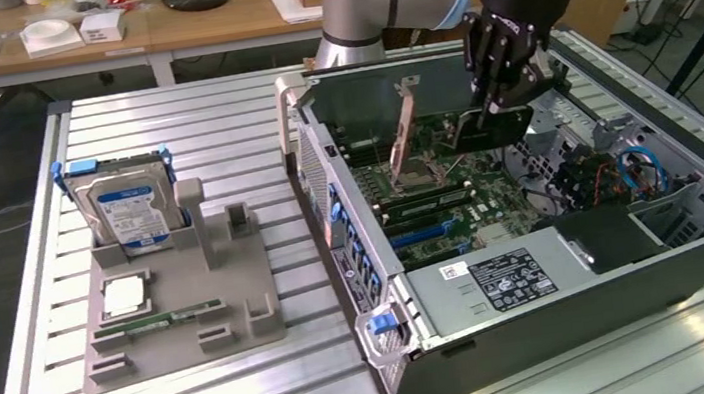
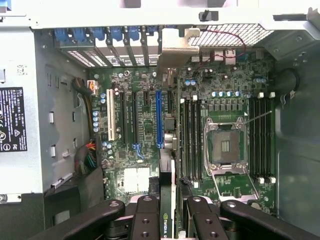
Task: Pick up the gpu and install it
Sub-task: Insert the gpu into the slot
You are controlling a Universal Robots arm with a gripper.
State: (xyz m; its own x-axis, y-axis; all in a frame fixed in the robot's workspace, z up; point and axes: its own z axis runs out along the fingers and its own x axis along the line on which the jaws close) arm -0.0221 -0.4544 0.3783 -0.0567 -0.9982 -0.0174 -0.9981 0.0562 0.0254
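My gripper [image 1: 503, 98] hangs inside the open computer case [image 1: 385, 354] over the motherboard [image 1: 454, 205], shut on the gpu [image 1: 495, 129]. The gpu is a thin dark card held on edge, and its metal bracket [image 1: 404, 130] points toward the case's back wall. In the wrist view the card's edge [image 2: 167, 220] carries a green logo and sits between the black fingers [image 2: 145, 220], with the gripper [image 2: 172, 222] around it. The bracket [image 2: 175, 47] reaches toward the rear slot openings. The card floats above the board, just beside the long blue slot [image 2: 159, 120].
A grey holder [image 1: 179, 319] on the slatted table at the exterior view's left carries an upright hard drive [image 1: 125, 210], a processor chip [image 1: 126, 295] and a memory stick [image 1: 159, 321]. In the case, the power supply [image 1: 510, 278] and processor socket [image 2: 225, 147] flank the slots.
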